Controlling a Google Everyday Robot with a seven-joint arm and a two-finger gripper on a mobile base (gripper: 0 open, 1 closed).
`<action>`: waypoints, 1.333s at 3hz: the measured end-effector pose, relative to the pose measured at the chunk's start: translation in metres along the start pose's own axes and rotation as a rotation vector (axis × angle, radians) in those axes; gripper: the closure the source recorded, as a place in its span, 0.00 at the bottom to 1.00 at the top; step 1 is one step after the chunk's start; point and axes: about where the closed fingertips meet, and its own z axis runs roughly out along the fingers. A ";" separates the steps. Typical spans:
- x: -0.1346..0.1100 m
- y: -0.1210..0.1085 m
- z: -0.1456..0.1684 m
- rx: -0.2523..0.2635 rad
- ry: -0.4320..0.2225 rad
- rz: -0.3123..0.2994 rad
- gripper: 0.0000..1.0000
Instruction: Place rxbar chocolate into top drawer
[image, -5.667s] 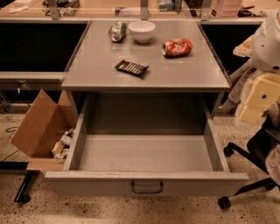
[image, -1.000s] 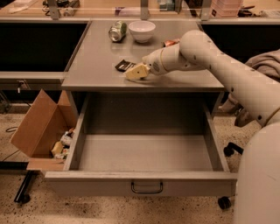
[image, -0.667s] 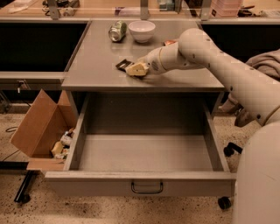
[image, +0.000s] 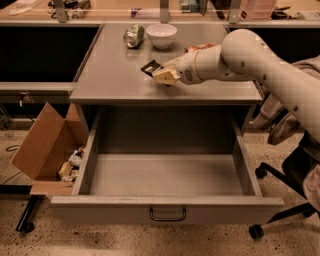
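The rxbar chocolate (image: 149, 67), a dark flat bar, shows only at its left end just above the grey table top (image: 110, 75); the rest is hidden by my gripper. My gripper (image: 164, 76) reaches in from the right and is shut on the bar, which sits tilted with its free end up. The top drawer (image: 165, 206) stands pulled wide open below the table edge. Its grey inside holds nothing and its dark wire handle (image: 168, 215) is at the front centre.
A green can (image: 133, 36) lies next to a white bowl (image: 161, 35) at the table's back. An orange-red can (image: 200, 47) peeks out behind my arm. An open cardboard box (image: 47, 145) sits left of the drawer, and an office chair base (image: 280, 200) is on the right.
My arm came in from the right and closed on the bar. In the last second the bar's free end has risen from the table and the gripper has shifted slightly.
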 end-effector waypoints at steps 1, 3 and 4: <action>-0.019 0.022 -0.043 -0.036 -0.057 -0.085 1.00; -0.002 0.037 -0.033 -0.106 -0.013 -0.114 1.00; 0.029 0.067 -0.039 -0.163 0.053 -0.167 1.00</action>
